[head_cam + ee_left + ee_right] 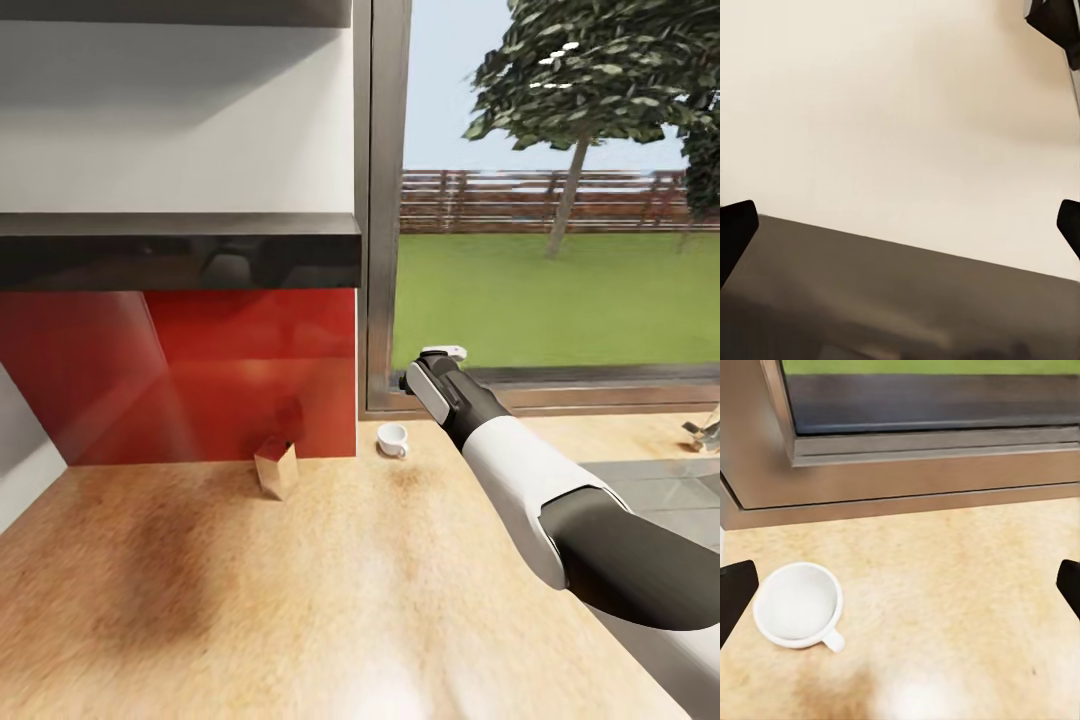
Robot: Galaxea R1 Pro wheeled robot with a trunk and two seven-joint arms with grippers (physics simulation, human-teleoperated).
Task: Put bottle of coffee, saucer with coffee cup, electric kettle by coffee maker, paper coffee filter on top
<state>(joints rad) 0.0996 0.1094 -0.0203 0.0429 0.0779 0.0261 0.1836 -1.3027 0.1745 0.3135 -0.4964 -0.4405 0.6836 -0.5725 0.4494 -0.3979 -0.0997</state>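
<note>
Right wrist view: coffee cup (798, 604) upright, probably light, rigid, slippery; best pinched across rim. Right gripper (900, 589) spread wide, empty.

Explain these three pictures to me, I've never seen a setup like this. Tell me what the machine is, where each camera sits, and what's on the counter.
This is a simulated two-armed robot. The large picture comes from its head camera, looking down at a wooden kitchen countertop by a window. The white and grey right arm reaches forward, its right gripper raised above a small white coffee cup. A small brown paper bag stands nearby. The other two pictures come from cameras at each wrist. The right one looks down on the cup, fingers wide apart, holding nothing. The left gripper is open too, facing a plain surface.
</note>
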